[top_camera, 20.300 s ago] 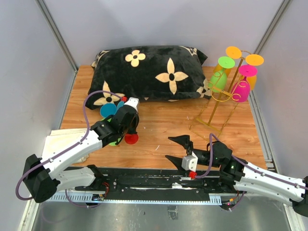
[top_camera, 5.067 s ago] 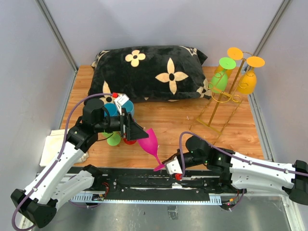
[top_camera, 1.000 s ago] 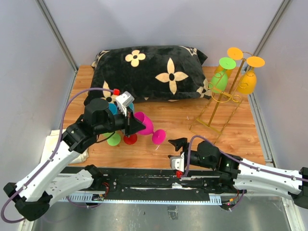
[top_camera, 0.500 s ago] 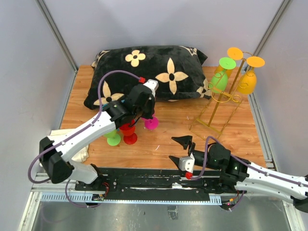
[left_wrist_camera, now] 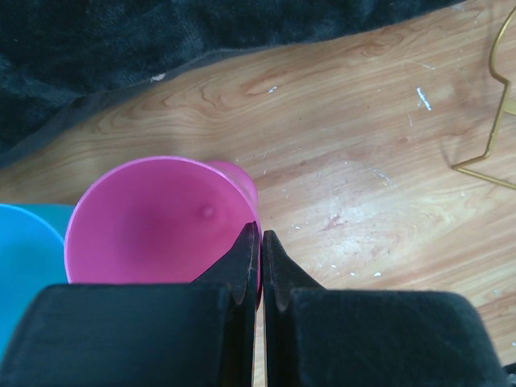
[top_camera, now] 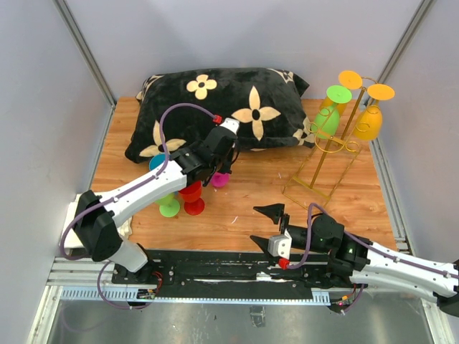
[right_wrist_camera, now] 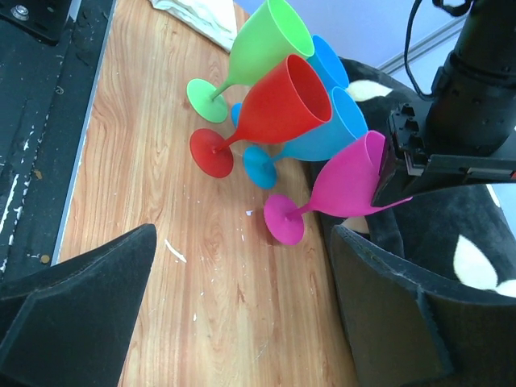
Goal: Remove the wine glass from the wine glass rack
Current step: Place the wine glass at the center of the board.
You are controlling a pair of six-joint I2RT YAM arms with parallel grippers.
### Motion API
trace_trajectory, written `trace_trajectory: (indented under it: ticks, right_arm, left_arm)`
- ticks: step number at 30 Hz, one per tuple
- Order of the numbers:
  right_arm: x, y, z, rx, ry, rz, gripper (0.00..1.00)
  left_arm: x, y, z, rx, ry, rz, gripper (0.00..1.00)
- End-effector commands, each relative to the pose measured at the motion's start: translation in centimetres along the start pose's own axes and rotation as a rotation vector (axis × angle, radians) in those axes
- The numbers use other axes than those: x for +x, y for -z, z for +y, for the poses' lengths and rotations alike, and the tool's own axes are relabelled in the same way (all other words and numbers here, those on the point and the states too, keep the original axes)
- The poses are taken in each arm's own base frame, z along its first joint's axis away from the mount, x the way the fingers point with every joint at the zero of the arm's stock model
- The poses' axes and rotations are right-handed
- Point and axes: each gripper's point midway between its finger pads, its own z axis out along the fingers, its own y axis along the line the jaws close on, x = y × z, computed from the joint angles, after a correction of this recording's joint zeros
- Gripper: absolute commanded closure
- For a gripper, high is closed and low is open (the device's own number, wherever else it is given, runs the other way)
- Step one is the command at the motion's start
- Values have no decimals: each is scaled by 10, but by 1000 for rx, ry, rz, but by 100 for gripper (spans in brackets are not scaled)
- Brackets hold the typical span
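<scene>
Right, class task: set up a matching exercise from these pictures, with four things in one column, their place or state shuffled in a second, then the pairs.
Column one
1. pink wine glass
2. red wine glass
3. right gripper
4. wine glass rack

Column two
a. open, holding nothing
b. gold wire, an orange glass hanging on it
c. rim pinched by the left gripper
d. standing beside a blue glass

Pairs: 1-c, 2-d, 3-a, 4-b

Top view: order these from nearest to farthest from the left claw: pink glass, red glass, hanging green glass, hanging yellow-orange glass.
1. pink wine glass, pinched in the left claw.
2. red wine glass, just left of it.
3. hanging green wine glass, far right.
4. hanging yellow-orange wine glass, farthest right.
</scene>
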Motion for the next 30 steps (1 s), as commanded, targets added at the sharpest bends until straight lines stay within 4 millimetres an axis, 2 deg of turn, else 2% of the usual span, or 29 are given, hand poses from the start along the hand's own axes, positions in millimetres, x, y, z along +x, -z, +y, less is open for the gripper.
trace_trajectory:
  ticks: [1, 5, 8, 15, 22, 27, 30]
  right_arm:
    - [-8, 0, -7, 11, -17, -20, 9]
    - [-22, 2, -6, -13, -29, -76, 4]
    - [-28, 3, -6, -9, -24, -111, 4]
    - [-21, 7, -6, 3, -26, -81, 3]
    - [-28, 5, -6, -10, -24, -106, 3]
    - [-25, 1, -4, -24, -21, -92, 3]
    - [-22, 1, -3, -33, -25, -72, 3]
  left_arm:
    - [-2, -18, 1, 24, 50, -15, 99]
    - [13, -27, 4, 22, 63, 7, 99]
    - [21, -33, 15, -38, 44, 29, 100]
    - [20, -35, 14, -30, 42, 20, 100]
    - [29, -34, 23, -81, 43, 47, 95]
    - [21, -28, 29, -103, 48, 13, 90]
    - [18, -25, 32, -111, 42, 4, 78]
